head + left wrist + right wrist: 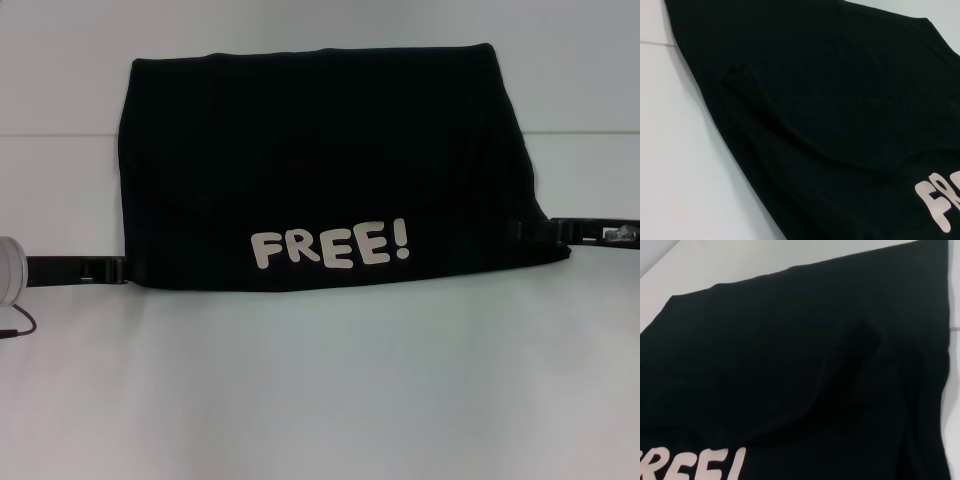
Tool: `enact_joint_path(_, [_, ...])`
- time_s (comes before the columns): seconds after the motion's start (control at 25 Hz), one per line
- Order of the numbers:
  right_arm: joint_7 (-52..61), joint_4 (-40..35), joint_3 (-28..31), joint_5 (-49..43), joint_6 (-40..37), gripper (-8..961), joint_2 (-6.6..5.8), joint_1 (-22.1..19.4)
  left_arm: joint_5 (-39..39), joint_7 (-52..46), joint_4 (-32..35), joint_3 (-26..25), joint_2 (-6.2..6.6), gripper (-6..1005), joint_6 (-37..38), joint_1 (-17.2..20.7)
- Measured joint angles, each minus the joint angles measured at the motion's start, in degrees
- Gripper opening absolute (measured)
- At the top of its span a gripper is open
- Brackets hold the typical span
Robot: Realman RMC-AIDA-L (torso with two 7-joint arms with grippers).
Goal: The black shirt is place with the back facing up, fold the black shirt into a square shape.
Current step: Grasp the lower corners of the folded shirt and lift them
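- The black shirt (330,160), a large soft matte-black fabric garment, lies on the flat white table (320,390) as a wide block, with its near edge folded over so that cream "FREE!" lettering (330,247) faces up (the shirt is therefore not plain).
- The left gripper (118,269), a hard black finger assembly, sits at the near-left corner of the shirt, touching the fabric edge. Whether its fingers are clamped on cloth or merely beside it cannot be told.
- The right gripper (548,230), of the same black build, sits at the near-right corner, slightly higher up in the head view. Its finger state likewise cannot be told.
- Both wrist views show only dark fabric with soft creases and part of the lettering; no fingers appear.
- Judged step: a lengthwise fold appears laid down, with both grippers at its ends.
- Judged progress: the block is wider than deep, so it is not yet square.
- Next move calls for a crosswise fold, bringing one side over the other with edges aligned and the right-hand slant corrected.
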Motion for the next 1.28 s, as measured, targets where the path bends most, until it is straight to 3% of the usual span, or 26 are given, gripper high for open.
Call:
enact_joint_path(0.84, [0.0,0.4,-1.6,0.0,2.6,690,0.73,-0.7,0.0,0.3,0.0,0.0,0.02,6,-0.3,0.1])
enact_joint_path(1.16, [0.0,0.0,-1.1,0.2,0.3,534,0.29,-1.7,0.0,0.3,0.0,-0.1,-0.08,6,-0.3,0.2])
enact_joint_path(1.28, [0.0,-0.1,-1.1,0.2,0.3,426,0.19,-2.1,0.0,0.3,0.0,-0.1,-0.12,6,-0.3,0.3])
